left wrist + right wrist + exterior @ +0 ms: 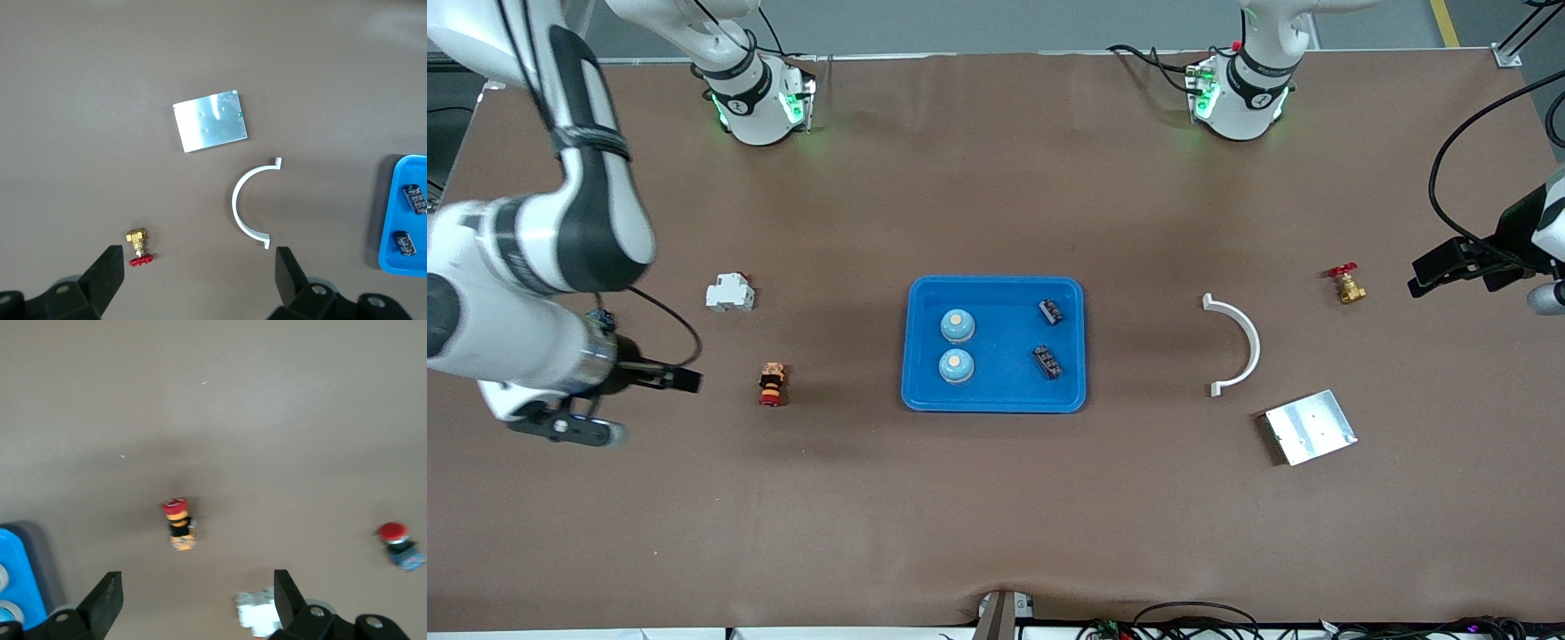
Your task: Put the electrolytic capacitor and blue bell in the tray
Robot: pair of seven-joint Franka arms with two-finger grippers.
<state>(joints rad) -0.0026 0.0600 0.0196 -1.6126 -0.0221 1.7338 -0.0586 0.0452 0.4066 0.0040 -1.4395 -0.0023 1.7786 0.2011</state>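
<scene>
Sitting at the middle of the table, the tray (996, 396) already holds two blue bells (958, 326) side by side at its nine-o'clock half and two dark electrolytic capacitors (1048, 361) at its three-o'clock half, none touching another. At about three o'clock from the tray, well apart, a white curved bracket (1238, 345) lies on the brown mat, with a flat silver plate (1310, 428) near it at roughly five o'clock and a small brass valve with a red handle (1346, 284) at about two o'clock from the bracket. At nine o'clock from the tray a red-capped push button (772, 384) lies on its side, and a white breaker-like block (729, 293) rests at about eleven o'clock from that button. The left gripper (200, 280) hangs at the left arm's end of the table with fingers spread wide and nothing between them, the valve and bracket in its wrist view. The right gripper (199, 600) hangs at the right arm's end, jaws equally wide and empty, over bare mat near the push button. The valve and bracket lie between the left gripper and the tray, and the push button between the right gripper and the tray.
</scene>
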